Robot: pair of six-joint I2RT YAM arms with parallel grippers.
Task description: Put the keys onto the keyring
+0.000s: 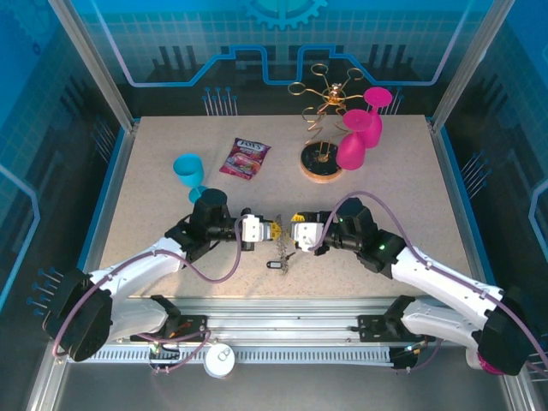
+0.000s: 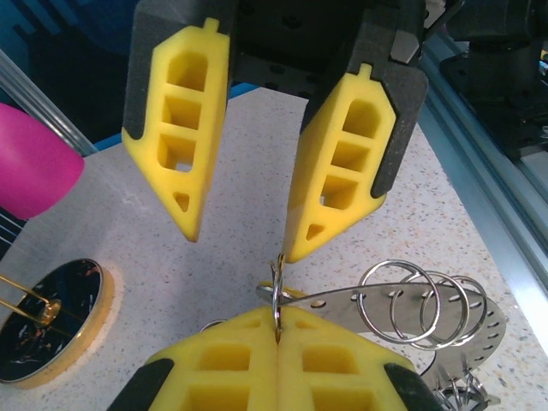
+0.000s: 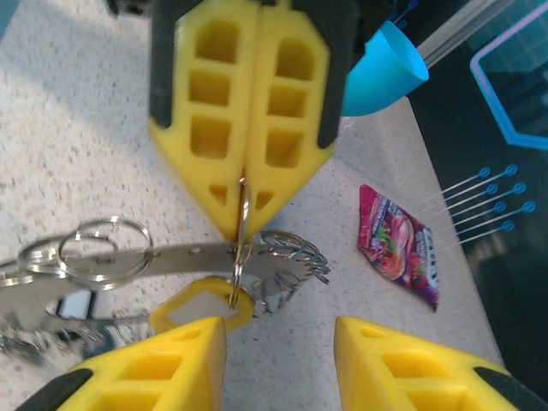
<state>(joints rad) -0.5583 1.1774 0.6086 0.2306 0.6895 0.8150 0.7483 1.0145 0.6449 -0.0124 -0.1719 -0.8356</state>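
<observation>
**Top view:** bright, even overhead light on the table (image 1: 154, 214). Soft, short shadows lie beneath the arms (image 1: 154, 265), and a blue tint covers the frame edges.

**Wrist views:** pink glass (image 2: 34, 171) at left and blue cup (image 3: 385, 73) at upper right are blurred. Steel rings (image 2: 411, 300) show small glints.

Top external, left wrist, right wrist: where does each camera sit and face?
Top external: high behind the robot, looking down at the table; left arm, right arm show.
Left wrist: looks at the right gripper; its own left gripper is shut on a thin ring.
Right wrist: looks the opposite way; right gripper partly open.
Both wrist views share that ring.
</observation>
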